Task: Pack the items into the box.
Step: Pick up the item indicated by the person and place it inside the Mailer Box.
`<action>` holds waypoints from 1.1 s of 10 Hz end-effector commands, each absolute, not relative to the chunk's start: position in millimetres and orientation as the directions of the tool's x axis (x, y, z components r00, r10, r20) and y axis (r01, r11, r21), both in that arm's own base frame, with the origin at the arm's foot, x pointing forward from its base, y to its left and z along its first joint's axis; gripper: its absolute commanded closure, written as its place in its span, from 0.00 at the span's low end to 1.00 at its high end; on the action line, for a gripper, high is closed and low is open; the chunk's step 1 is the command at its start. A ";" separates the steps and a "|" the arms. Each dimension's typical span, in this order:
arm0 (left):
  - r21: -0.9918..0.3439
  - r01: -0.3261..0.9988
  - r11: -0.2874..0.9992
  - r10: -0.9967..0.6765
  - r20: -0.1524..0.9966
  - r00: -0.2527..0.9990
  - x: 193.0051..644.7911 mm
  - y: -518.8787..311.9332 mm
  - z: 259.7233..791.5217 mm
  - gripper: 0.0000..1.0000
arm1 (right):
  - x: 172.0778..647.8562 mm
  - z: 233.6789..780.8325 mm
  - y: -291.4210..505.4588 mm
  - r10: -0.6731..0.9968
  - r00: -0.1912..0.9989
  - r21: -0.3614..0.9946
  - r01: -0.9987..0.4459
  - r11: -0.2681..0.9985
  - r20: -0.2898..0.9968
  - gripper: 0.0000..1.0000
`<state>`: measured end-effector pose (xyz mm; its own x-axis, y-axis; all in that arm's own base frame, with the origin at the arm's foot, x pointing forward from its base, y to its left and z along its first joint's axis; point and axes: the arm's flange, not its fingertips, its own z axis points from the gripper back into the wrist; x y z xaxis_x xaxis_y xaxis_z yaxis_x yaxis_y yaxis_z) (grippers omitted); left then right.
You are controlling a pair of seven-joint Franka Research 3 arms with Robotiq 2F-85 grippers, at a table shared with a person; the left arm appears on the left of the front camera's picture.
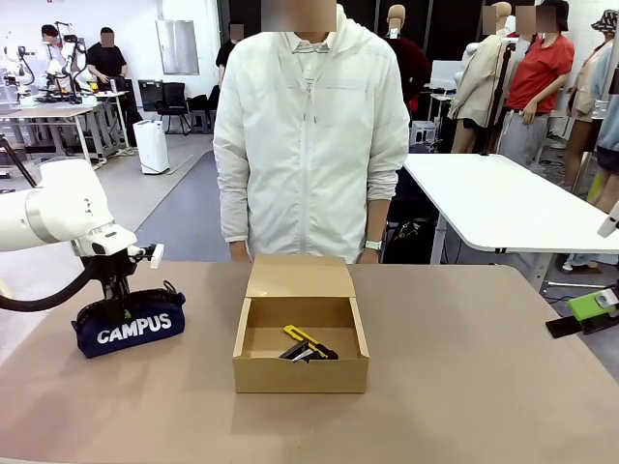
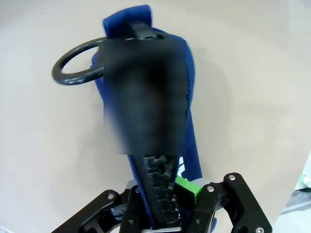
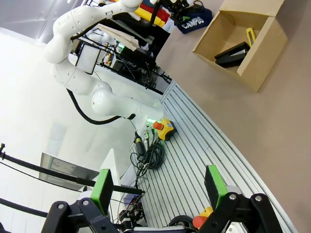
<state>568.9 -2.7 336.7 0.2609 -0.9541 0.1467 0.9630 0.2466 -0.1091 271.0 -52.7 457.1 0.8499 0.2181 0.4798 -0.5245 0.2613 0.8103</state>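
The navy pencil pouch (image 1: 135,331) with white "CAMPUS" lettering lies on the table at the left. My left gripper (image 1: 118,307) comes down on its top and is shut on the zipper ridge. In the left wrist view the fingers (image 2: 187,190) pinch the black zipper strip of the blue pouch (image 2: 190,97). The brown cardboard box (image 1: 300,372) stands open at the table's middle, flap up at the back. Inside lie the yellow-and-black utility knife (image 1: 304,337) and the black stapler (image 1: 294,353). My right gripper (image 3: 159,187) is open and holds nothing, far right near the table edge (image 1: 580,316).
A person in a white jacket (image 1: 309,135) stands at the far side just behind the box. A dark ring pull (image 2: 73,68) hangs off the pouch's end. The right wrist view shows the box (image 3: 257,53) and the pouch (image 3: 194,22) far off.
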 end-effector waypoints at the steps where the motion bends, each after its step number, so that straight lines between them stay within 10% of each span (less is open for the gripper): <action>1: -0.118 0.965 0.233 -0.954 0.164 0.250 569.8 -2.3 335.3 1.00 | 266.7 457.0 -55.5 0.231 0.847 0.808 -0.527 0.262 0.478 0.00; 5: -0.132 0.975 0.180 -0.957 0.205 0.205 557.9 5.9 390.7 1.00 | 266.7 457.0 -55.5 0.231 0.847 0.808 -0.527 0.262 0.478 0.00; 11: 0.139 0.987 -0.086 -0.986 0.129 -0.104 414.9 8.2 535.3 1.00 | 266.7 457.0 -55.5 0.231 0.847 0.808 -0.527 0.262 0.478 0.00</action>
<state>425.9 4.4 561.5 -0.0913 -0.9866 0.1350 0.9933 -0.0805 0.0829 270.9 -52.7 456.9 0.8500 0.2180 0.4795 -0.5242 0.2610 0.8106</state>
